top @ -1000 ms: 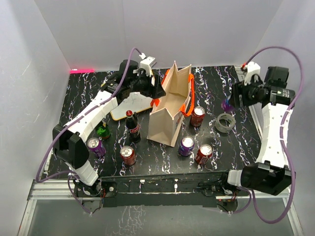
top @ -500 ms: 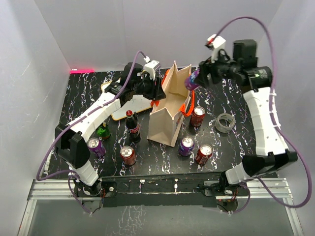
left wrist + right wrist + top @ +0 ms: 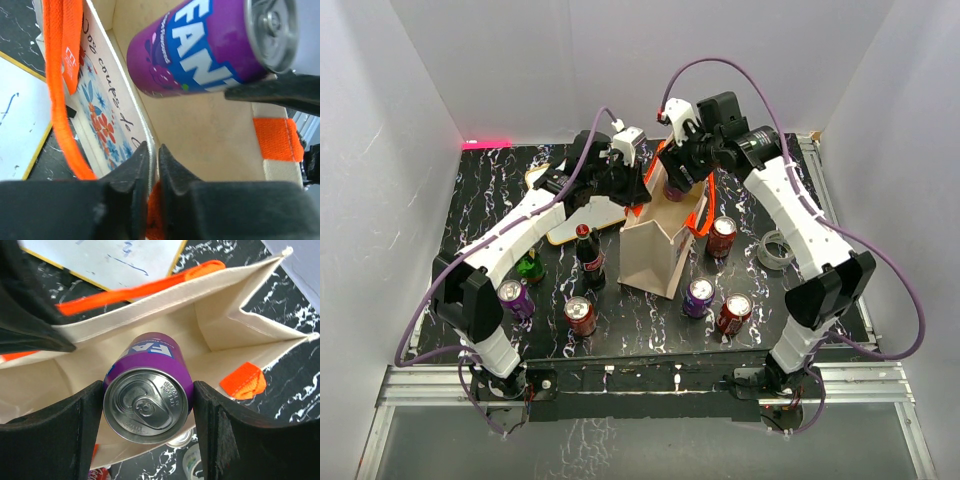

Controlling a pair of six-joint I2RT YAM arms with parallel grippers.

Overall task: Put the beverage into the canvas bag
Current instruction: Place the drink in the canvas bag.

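The right gripper [image 3: 148,412] has the purple can [image 3: 150,385] clamped between its two black fingers, one flat against each side, jaws standing fairly wide to fit it. The can hangs top-up right over the open mouth of the bag [image 3: 655,250], with beige walls showing all round it from the wrist view. I can't tell whether its bottom has dipped below the rim.

The left gripper [image 3: 154,165] is nipped almost completely together on the bag's rim at about 10 o'clock from the bag's middle. The thin wall with the flower print is caught between the fingers, and an orange handle [image 3: 60,100] hangs just beside them.

On the black table [image 3: 480,200], a white board [image 3: 585,212] lies at 10 o'clock from the bag. A cola bottle [image 3: 588,255] stands at 9 o'clock, and a tape roll [image 3: 776,248] sits at 3 o'clock, well apart.
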